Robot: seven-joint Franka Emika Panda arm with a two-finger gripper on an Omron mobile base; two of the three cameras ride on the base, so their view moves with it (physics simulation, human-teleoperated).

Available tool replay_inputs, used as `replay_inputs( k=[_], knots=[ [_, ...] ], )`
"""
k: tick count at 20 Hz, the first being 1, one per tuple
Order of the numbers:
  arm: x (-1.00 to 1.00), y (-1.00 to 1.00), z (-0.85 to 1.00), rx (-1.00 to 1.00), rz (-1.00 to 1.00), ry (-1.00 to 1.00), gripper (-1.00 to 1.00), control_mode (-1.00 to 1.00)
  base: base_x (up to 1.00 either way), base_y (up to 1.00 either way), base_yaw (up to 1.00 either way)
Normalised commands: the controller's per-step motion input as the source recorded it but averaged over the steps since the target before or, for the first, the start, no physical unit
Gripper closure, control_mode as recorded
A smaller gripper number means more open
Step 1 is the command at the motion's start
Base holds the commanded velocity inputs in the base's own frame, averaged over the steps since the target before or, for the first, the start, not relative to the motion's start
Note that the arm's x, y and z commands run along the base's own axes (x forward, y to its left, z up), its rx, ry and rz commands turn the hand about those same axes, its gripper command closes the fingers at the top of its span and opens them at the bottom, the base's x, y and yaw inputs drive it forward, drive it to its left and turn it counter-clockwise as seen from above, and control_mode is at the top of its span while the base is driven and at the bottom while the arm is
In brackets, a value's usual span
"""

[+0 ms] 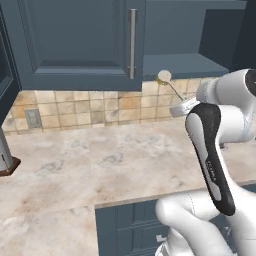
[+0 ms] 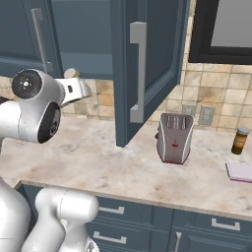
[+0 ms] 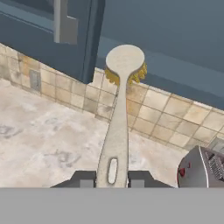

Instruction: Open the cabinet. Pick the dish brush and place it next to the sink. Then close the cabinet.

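Jaws: the robot's dark two-finger gripper [image 3: 112,180] is clamped on the tail of the slim cream-beige dish brush [image 3: 119,127], 1 fingertip on either side of the handle.
Brush: up in the air above the beige marbled stone counter [image 1: 75,165], round head with yellow bristles pointing at the tan tiled backsplash [image 1: 90,107], just below the cabinet's underside.
Cabinet: the dark slate-blue wall cabinet [image 1: 75,40] has its right door [image 2: 147,64] swung wide open, long silver bar handle [image 2: 139,74] facing out; the left door is shut.
Nearby: a silver and red 2-slot toaster [image 2: 174,138] stands on the counter beyond the open door.
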Motion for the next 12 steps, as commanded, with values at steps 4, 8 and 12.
replay_inputs(
  k=[4,8,12],
  knots=[
    [-1.00,-0.28,0.00,0.00,-0.28,0.07,1.00,-1.00,0.00,0.00,0.00],
    [-1.00,-0.28,0.22,0.04,-0.26,0.22,1.00,-1.00,0.00,0.00,0.00],
    [-1.00,-0.13,0.37,0.07,-0.25,0.31,1.00,-1.00,0.00,0.00,0.00]
  ],
)
